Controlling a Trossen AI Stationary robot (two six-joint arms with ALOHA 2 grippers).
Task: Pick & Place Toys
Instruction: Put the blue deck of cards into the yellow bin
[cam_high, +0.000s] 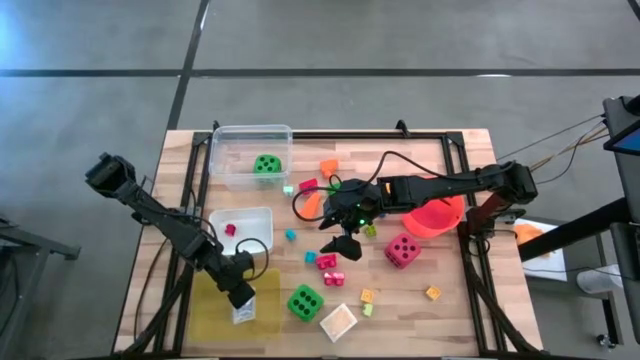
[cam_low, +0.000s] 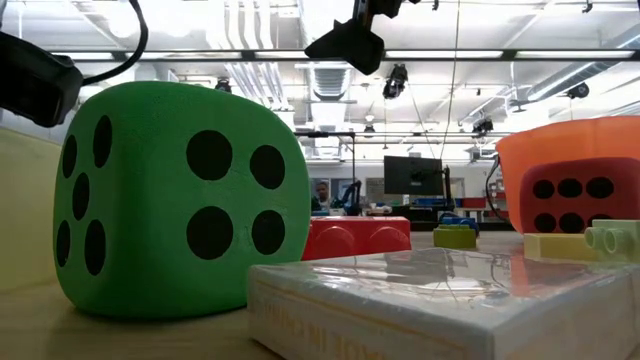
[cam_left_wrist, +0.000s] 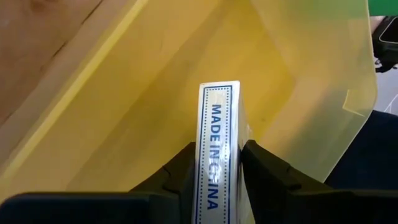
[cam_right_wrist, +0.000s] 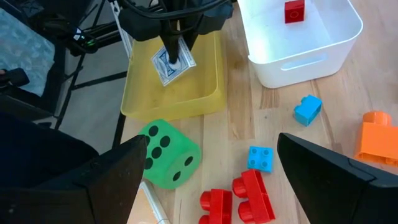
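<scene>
Wooden worktop (cam_high: 420, 310): my left gripper (cam_left_wrist: 219, 163) clamps a card pack (cam_left_wrist: 217, 134) inside the yellow tray (cam_high: 215, 315); right gripper (cam_high: 343, 246) spread wide above red blocks (cam_high: 328, 263).

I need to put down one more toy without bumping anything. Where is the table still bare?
Bare wood lies along the table's left edge, beside the white tub, and at the near right corner past the small orange block. The middle is crowded: the right claw hangs over red bricks, with the pink die alongside.
</scene>
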